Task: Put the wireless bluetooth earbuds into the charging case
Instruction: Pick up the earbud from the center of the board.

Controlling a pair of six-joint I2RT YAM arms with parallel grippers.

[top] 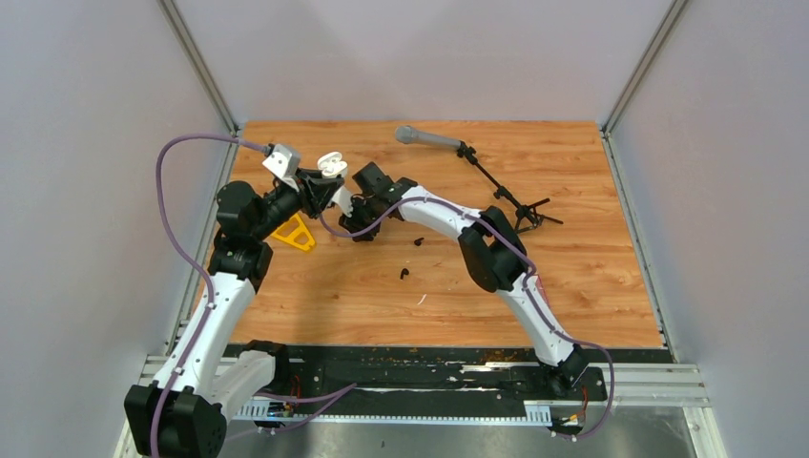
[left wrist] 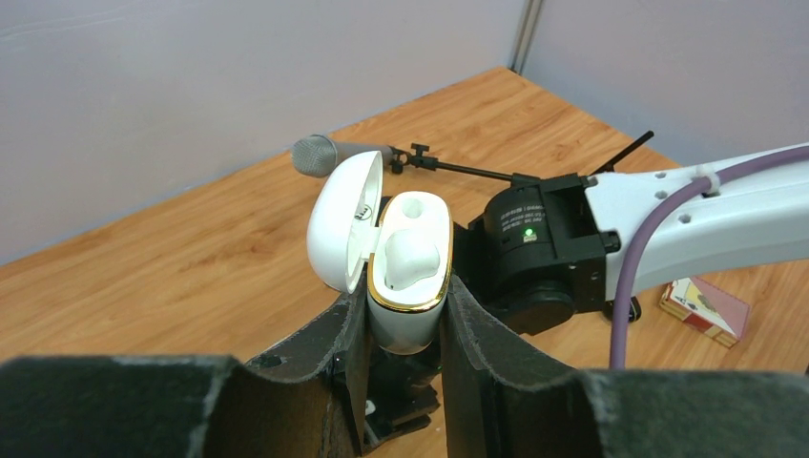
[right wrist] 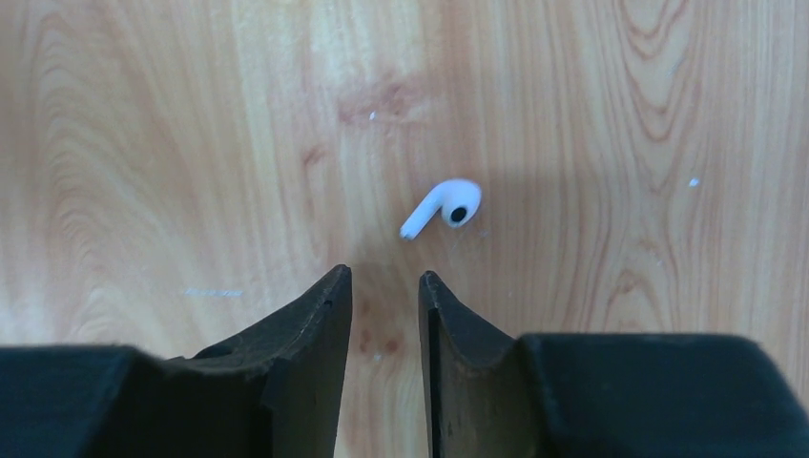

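Observation:
My left gripper (left wrist: 405,298) is shut on the white, gold-rimmed charging case (left wrist: 408,320) and holds it off the table with its lid (left wrist: 343,224) open. One white earbud (left wrist: 412,258) sits in a well of the case. From above, the case (top: 330,164) is at the back left. My right gripper (right wrist: 385,279) is open over the wood with nothing between its fingers. A second white earbud (right wrist: 442,207) lies on the table just beyond its tips. Two black earbuds (top: 419,240) (top: 404,274) lie loose near the table's middle.
A microphone (top: 427,137) on a black stand (top: 520,205) lies along the back of the table. A yellow frame (top: 294,234) rests by the left arm. A small red and beige box (left wrist: 706,307) lies past the right wrist. A thin white sliver (top: 422,300) lies nearer the front.

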